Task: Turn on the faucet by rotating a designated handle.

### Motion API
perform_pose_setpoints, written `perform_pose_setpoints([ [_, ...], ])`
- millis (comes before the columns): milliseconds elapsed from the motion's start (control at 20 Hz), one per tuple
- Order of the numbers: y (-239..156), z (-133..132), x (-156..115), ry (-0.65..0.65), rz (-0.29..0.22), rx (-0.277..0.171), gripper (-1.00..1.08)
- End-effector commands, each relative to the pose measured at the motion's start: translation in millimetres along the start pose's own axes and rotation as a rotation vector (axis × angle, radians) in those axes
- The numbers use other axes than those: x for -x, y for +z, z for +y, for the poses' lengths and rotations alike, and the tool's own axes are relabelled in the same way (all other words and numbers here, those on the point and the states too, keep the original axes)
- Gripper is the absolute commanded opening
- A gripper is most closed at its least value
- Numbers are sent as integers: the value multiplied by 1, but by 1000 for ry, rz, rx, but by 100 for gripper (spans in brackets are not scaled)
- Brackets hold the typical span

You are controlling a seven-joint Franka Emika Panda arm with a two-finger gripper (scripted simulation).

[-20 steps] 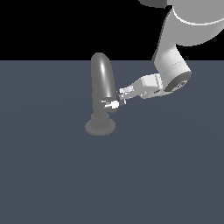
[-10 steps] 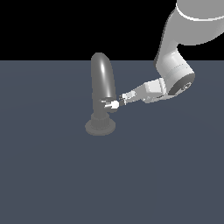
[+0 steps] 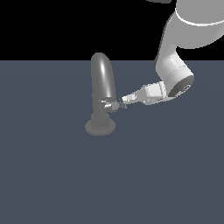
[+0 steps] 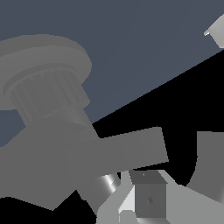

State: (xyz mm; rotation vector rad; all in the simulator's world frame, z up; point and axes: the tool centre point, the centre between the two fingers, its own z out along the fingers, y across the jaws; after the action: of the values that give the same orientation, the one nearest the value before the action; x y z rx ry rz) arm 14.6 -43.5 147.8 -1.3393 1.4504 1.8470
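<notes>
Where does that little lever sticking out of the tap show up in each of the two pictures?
Exterior view: the lever sits low on the tap, just above the ribbed base, with the gripper at its tip.
Wrist view: the lever is the flat grey bar jutting sideways from the tap's body, close to the camera.
Shared landmark: the ribbed base, seen in both views.

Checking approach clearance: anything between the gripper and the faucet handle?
Nothing. In the exterior view the gripper is right at the handle beside the faucet; no gap or object shows. Actual contact can't be confirmed.
</notes>
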Motion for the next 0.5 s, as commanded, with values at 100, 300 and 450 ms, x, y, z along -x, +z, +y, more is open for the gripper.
perform_pose_setpoints([
  [100, 1, -12, -51, 48, -17, -3, -100],
  [300, 1, -17, -68, 55, -20, -2, -100],
  [450, 0, -16, -24, -11, 1, 5, -100],
])
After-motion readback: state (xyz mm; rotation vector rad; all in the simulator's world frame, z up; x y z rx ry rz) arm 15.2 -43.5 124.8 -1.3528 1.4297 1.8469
